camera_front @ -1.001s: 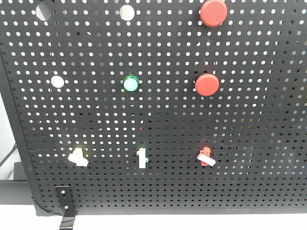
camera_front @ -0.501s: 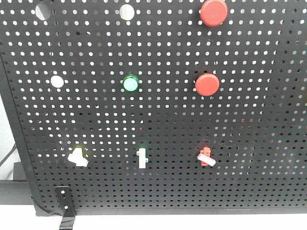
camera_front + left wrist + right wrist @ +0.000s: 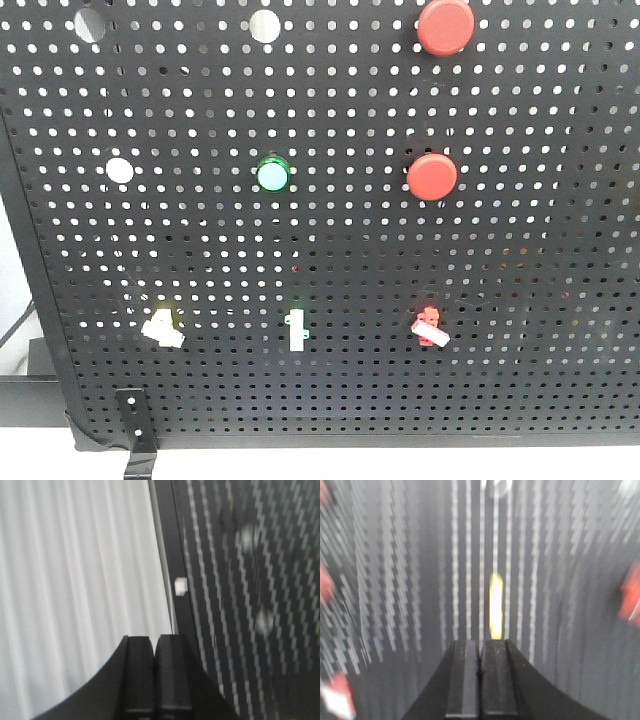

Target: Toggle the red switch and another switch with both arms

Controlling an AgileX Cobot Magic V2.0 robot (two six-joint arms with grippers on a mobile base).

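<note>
In the front view the red switch (image 3: pixel 430 327), a short white lever on a red glowing base, sits low on the right of the black pegboard (image 3: pixel 520 300). Another switch (image 3: pixel 162 327), with a white lever and a faint yellow glow, sits low on the left. Neither arm shows in that view. My left gripper (image 3: pixel 154 640) is shut and empty, pointing along the board's left edge. My right gripper (image 3: pixel 480 642) is shut and empty, facing the board. A blurred yellow glow (image 3: pixel 496 605) lies just beyond its fingertips; I cannot tell what it is.
Two big round red buttons (image 3: pixel 445 25) (image 3: pixel 432 176) are mounted above the red switch. A green round lamp (image 3: pixel 272 174) and a green-based toggle (image 3: pixel 296 330) sit mid-board. A black bracket (image 3: pixel 135 430) hangs at the lower left. Pale curtain (image 3: pixel 75 580) lies left of the board edge.
</note>
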